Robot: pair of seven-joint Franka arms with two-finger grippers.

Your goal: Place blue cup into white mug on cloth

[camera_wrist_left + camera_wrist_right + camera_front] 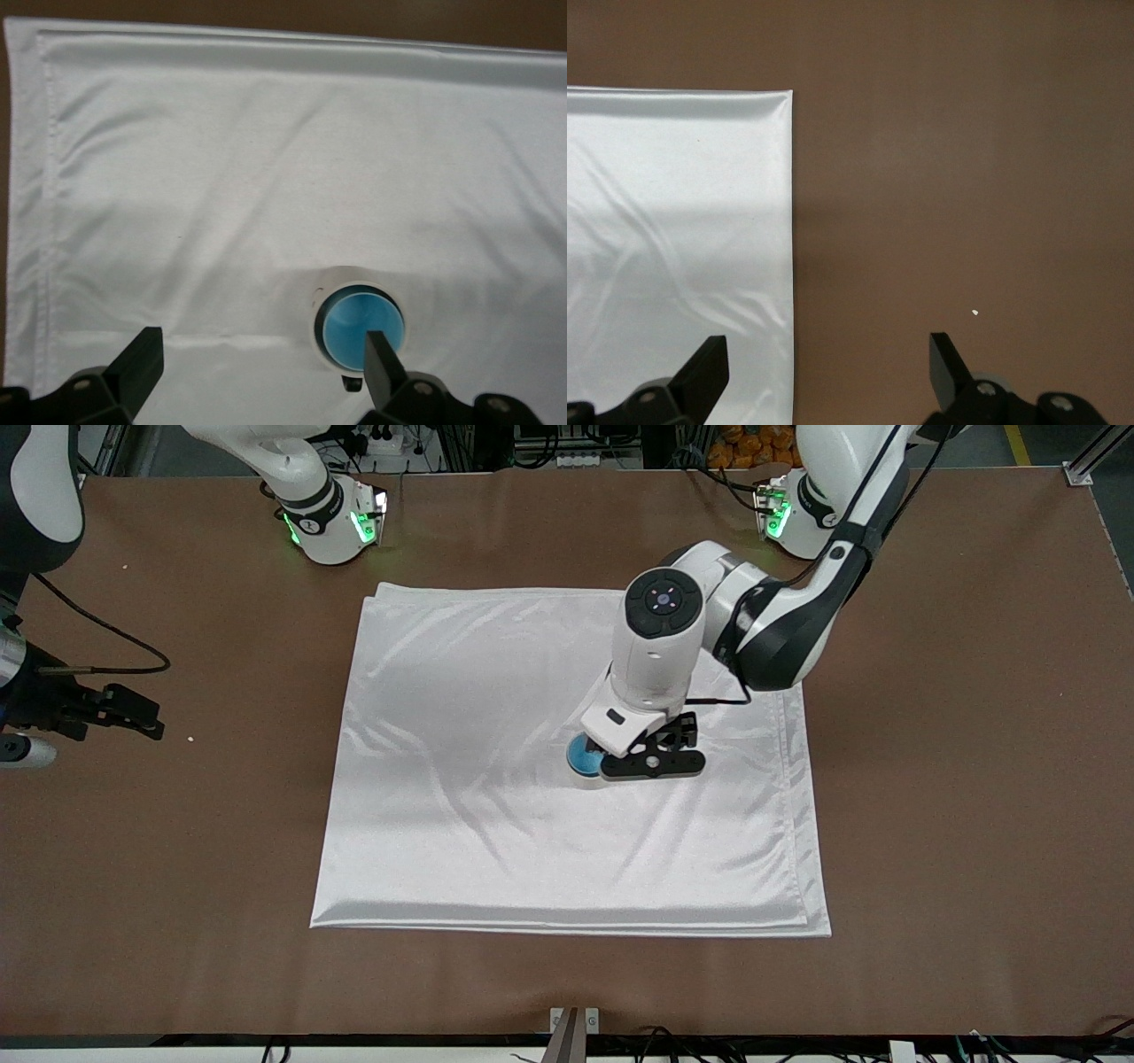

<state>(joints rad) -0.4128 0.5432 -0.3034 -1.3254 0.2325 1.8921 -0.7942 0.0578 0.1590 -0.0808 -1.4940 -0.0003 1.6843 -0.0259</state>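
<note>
One blue cup (pixel 359 328) sits inside the white mug (pixel 316 320)

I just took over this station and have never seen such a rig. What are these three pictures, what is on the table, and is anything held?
Two robot arms work at a brown table. One picture looks down from across it; the others come from cameras on each wrist. A white cloth lies there. On it stands the white mug with the blue cup inside. The left gripper hangs open over them, holding nothing. The right gripper waits open over the bare table beside the cloth at the right arm's end.
</note>
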